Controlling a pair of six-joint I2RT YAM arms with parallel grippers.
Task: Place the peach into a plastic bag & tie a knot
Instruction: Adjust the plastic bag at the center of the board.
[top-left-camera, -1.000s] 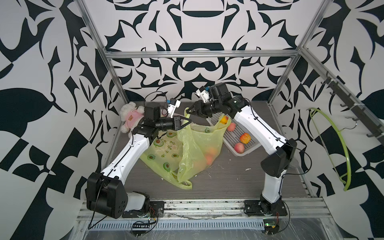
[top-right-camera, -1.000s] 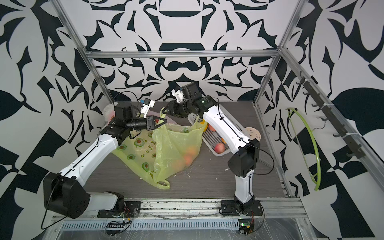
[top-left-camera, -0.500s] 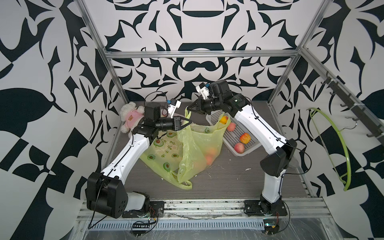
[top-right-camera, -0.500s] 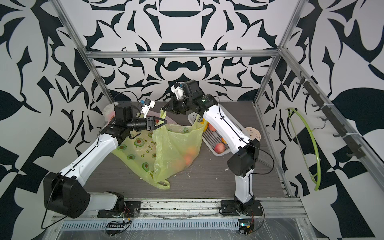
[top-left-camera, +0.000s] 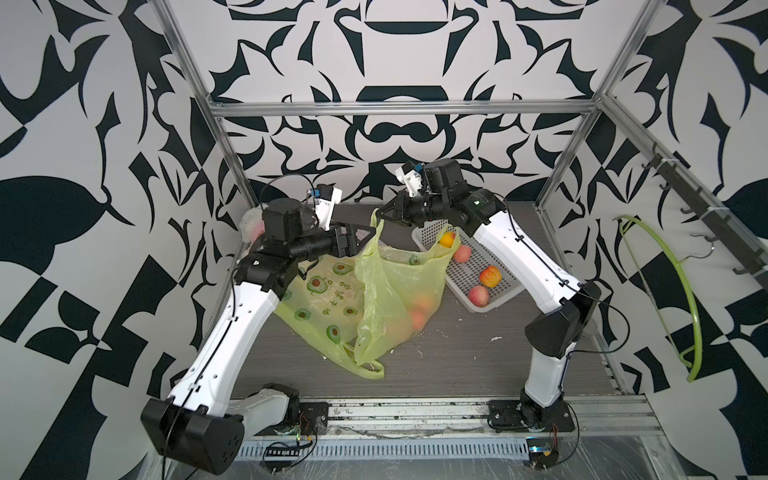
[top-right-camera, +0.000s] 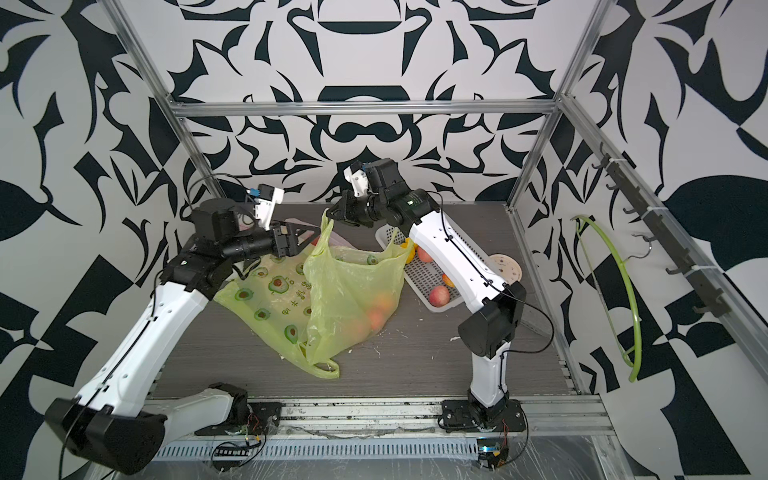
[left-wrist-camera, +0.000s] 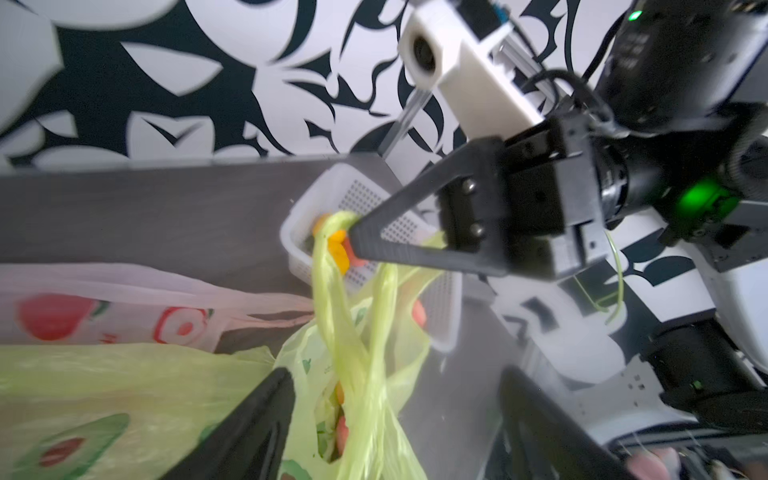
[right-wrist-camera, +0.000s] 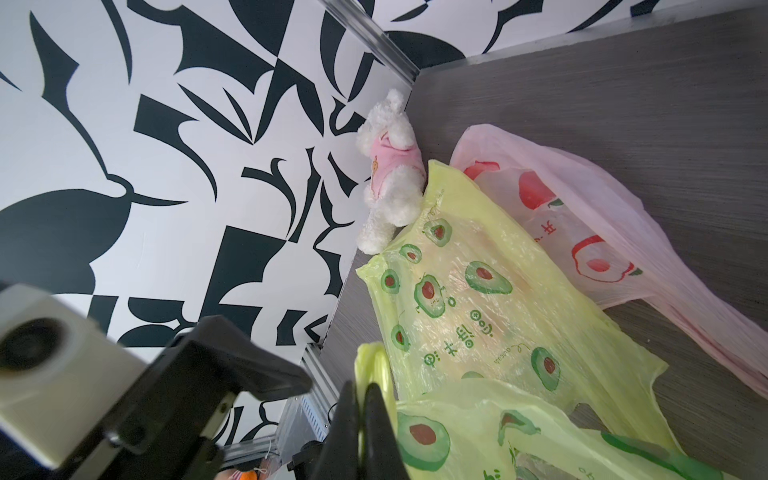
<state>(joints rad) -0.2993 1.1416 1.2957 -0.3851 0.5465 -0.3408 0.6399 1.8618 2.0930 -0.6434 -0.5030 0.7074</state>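
Yellow bag handle (top-left-camera: 376, 227), pinched in right gripper (top-left-camera: 385, 212)

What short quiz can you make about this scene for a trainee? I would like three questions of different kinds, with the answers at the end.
1. True or false: the right jaws are shut on a handle of the yellow-green bag that has fruit in it.
2. Choose one. The plush toy lies: A) inside the yellow-green bag; B) on the table against the wall, near a back corner; C) between the left jaws.
3. Fill in the missing word: the left jaws stand ____ beside the raised handle.

Key: 1 true; 2 B; 3 open.
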